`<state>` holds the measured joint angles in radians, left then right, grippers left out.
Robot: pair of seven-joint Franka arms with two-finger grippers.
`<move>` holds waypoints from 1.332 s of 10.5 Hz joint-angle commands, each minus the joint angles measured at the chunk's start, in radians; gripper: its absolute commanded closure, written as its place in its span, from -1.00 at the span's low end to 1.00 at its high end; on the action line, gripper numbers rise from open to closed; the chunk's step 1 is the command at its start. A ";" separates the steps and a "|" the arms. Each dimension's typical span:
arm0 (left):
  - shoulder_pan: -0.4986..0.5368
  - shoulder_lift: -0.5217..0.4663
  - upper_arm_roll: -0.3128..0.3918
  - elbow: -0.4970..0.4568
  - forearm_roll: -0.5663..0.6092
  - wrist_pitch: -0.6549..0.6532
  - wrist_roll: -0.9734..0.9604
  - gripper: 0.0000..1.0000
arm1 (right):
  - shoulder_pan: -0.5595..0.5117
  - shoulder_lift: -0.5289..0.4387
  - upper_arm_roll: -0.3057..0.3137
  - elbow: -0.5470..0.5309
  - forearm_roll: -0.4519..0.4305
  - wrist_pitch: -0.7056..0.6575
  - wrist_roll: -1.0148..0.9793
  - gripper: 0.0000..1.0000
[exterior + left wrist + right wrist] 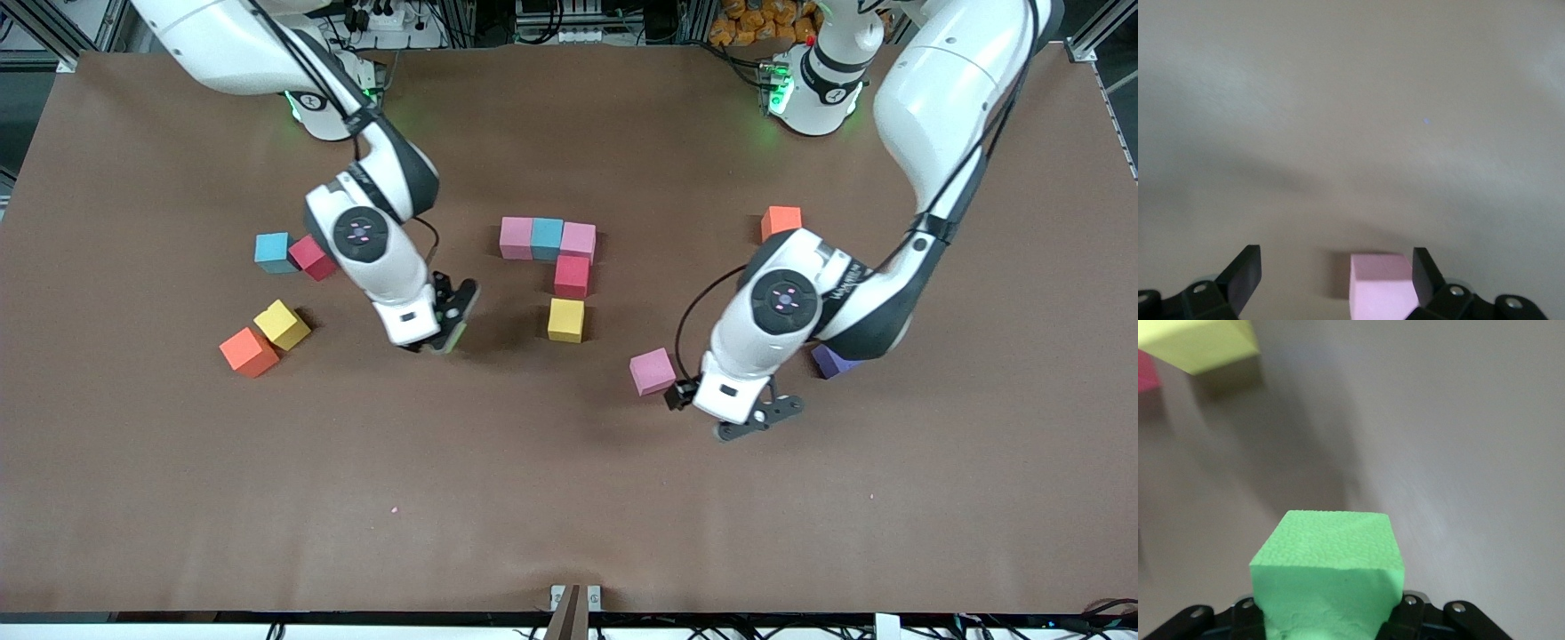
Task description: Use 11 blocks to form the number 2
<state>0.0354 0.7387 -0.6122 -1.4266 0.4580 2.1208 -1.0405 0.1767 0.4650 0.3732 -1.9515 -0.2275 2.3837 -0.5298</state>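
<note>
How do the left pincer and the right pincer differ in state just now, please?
The left pincer is open and holds nothing, while the right pincer is shut on the green block. The left pincer hovers high near a loose pink block; the right pincer carries its block over the table, beside the yellow block of the started digit. Both are black and two-fingered.

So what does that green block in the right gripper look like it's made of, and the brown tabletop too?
The green block, clamped in the right gripper, looks like soft matte foam: its faces are finely pebbled, without shine, and the lower face looks slightly crushed where the fingers press it. The tabletop seems covered with a dull brown sheet, perhaps paper or felt: flat colour, no glare, faint wrinkles along the edges.
</note>
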 commanded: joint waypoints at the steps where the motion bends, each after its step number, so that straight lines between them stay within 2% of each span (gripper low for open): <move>1: 0.064 -0.030 -0.011 -0.023 -0.030 0.004 -0.027 -1.00 | 0.104 0.101 -0.046 0.107 -0.020 -0.006 -0.033 0.28; 3: 0.095 -0.030 -0.012 -0.021 -0.044 0.001 -0.030 -1.00 | 0.156 0.135 -0.056 0.144 -0.003 -0.006 -0.025 0.30; 6: 0.075 0.002 -0.011 -0.021 -0.047 0.011 -0.032 -1.00 | 0.277 0.185 -0.147 0.226 -0.023 -0.005 -0.129 0.30; 10: 0.029 0.048 -0.008 -0.021 -0.047 0.080 -0.036 -1.00 | 0.313 0.198 -0.148 0.224 -0.019 -0.009 -0.144 0.30; 12: -0.002 0.065 -0.004 -0.021 -0.041 0.097 -0.102 -1.00 | 0.329 0.199 -0.151 0.221 -0.018 -0.015 -0.133 0.30; 14: -0.058 0.071 0.034 -0.021 -0.038 0.111 -0.182 -1.00 | 0.351 0.222 -0.152 0.221 -0.007 -0.001 -0.125 0.29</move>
<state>0.0155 0.8126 -0.6139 -1.4481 0.4296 2.2172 -1.1730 0.4982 0.6604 0.2343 -1.7516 -0.2333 2.3814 -0.6612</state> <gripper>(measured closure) 0.000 0.414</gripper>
